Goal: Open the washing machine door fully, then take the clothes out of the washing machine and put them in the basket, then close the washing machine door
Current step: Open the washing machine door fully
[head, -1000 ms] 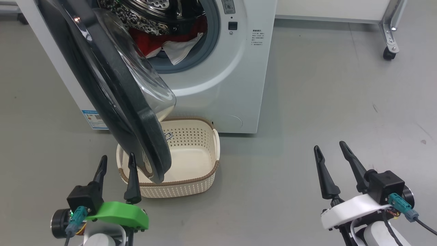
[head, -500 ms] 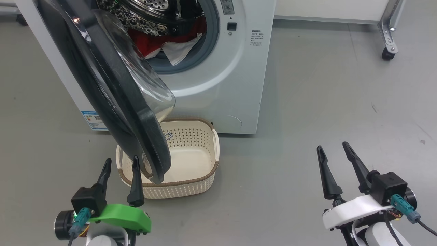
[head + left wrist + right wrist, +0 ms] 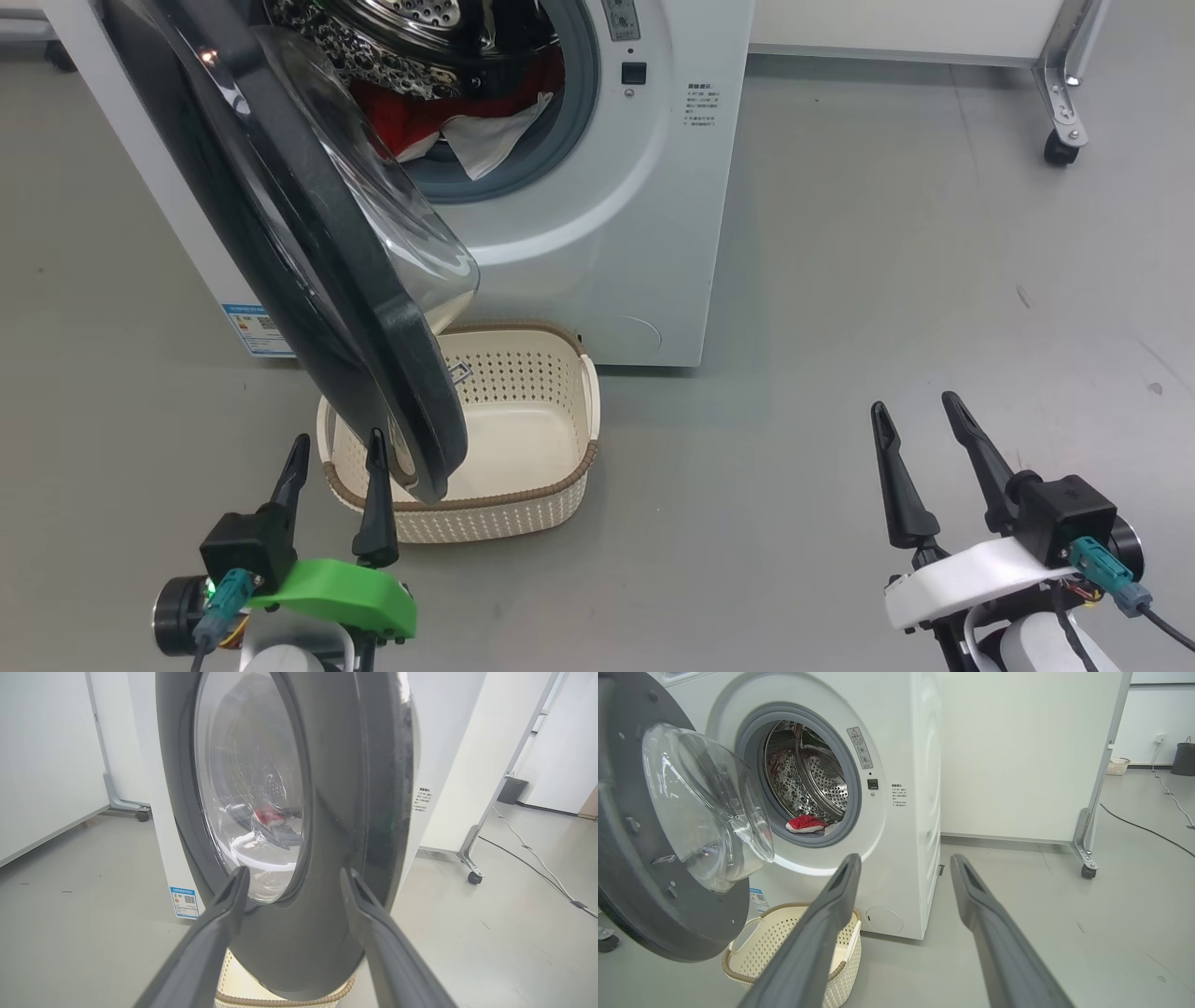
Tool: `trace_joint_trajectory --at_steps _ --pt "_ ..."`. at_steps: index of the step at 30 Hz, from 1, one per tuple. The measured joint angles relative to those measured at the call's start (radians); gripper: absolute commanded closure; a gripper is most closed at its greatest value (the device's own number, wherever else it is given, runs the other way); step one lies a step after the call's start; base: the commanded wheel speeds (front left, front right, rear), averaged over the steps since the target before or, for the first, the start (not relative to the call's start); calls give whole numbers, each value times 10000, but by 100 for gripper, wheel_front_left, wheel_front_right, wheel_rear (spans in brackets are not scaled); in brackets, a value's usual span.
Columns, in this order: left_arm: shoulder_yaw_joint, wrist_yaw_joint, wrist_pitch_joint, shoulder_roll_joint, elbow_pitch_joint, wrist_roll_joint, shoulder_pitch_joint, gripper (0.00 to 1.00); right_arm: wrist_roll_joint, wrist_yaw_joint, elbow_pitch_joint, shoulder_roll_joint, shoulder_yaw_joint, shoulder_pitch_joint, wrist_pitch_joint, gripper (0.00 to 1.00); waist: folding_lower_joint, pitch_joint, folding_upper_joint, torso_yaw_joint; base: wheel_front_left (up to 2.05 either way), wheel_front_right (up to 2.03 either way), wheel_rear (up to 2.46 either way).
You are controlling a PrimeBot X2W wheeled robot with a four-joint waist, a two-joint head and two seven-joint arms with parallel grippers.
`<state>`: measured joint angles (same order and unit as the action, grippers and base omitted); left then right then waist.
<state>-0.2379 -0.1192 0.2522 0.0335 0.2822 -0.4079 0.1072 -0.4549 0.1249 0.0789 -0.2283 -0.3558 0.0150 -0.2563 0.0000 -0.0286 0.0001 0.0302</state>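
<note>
The white washing machine (image 3: 616, 233) (image 3: 906, 826) stands ahead with its round door (image 3: 308, 271) (image 3: 336, 812) (image 3: 658, 868) swung out towards me, partly open. Red clothes with white trim (image 3: 448, 117) (image 3: 805, 823) lie in the steel drum. The empty cream basket (image 3: 551, 420) (image 3: 784, 938) sits on the floor under the door's lower edge. My left gripper (image 3: 338, 451) (image 3: 292, 877) is open, just short of the door's black rim and touching nothing. Off to the right, over bare floor, my right gripper (image 3: 915, 415) (image 3: 906, 863) is open and holds nothing.
A white partition on a castor (image 3: 1064, 145) (image 3: 1087, 870) stands to the machine's right. A cable (image 3: 1148, 830) runs along the floor further right. Another panel's castor (image 3: 142, 815) is left of the machine.
Both grippers have shifted slightly to the right and a little lower in the head view. The door, clothes and basket have not moved.
</note>
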Motion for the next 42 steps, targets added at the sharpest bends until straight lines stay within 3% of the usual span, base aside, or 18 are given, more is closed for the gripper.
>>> trace_joint_trajectory --at_steps 14,15,16,17,31,42 --pt "-46 2 -2 0 81 -2 -5 0 144 -94 0 90 125 -36 0 0 0 -38 0 22 0 0 0" --pt "-77 2 0 2 82 -15 -6 4 174 -96 2 92 136 -36 0 0 0 -40 0 23 0 0 0" --pt "-128 0 0 4 86 -31 -6 63 176 -96 2 94 150 -36 0 0 0 -41 0 23 0 0 0" --pt "-190 0 0 6 98 -46 -6 99 176 -98 2 96 165 -36 0 0 0 -42 0 23 0 0 0" --pt "-240 2 -2 6 244 -38 -5 100 224 -211 81 196 253 -37 0 0 0 25 0 28 0 0 0" --pt "669 0 -2 132 -472 265 153 100 309 -276 194 399 272 -110 0 0 0 195 0 36 0 0 0"
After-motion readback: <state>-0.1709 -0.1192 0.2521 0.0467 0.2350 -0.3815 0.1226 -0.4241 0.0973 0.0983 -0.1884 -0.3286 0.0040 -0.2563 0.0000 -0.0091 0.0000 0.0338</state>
